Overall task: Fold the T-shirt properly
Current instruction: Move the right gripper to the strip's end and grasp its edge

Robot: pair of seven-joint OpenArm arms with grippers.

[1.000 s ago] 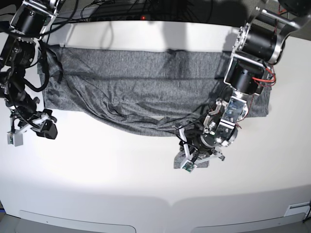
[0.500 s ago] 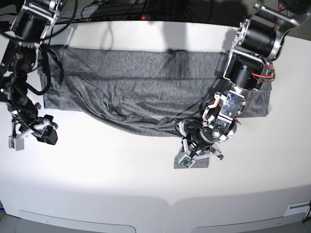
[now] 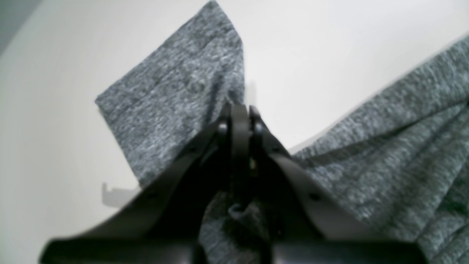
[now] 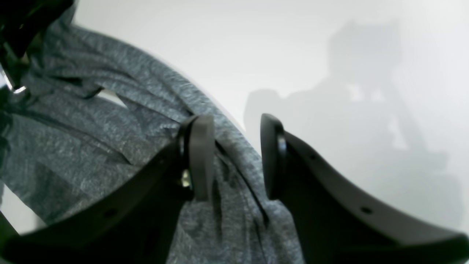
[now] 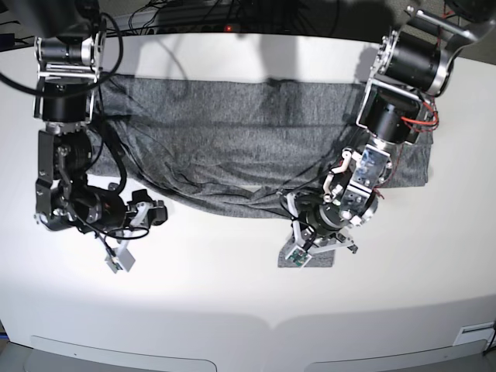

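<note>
Fingers [image 3: 240,121] have now clamped the T-shirt [image 3: 172,106].

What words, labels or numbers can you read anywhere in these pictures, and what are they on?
None can be read.
T-shirt: plain grey knit, no print or label showing.
Table: bare white, no markings.
Left pincer and right pincer: plain black, no lettering visible.

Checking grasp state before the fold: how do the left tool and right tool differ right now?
The left tool is shut, pinching a corner of the heather-grey knit T-shirt; the right tool stands open and grips nothing. The left sits at the shirt's near edge on the base view's right; the right hovers over the shirt's edge on that view's left. Both are black with curved fingers.
</note>
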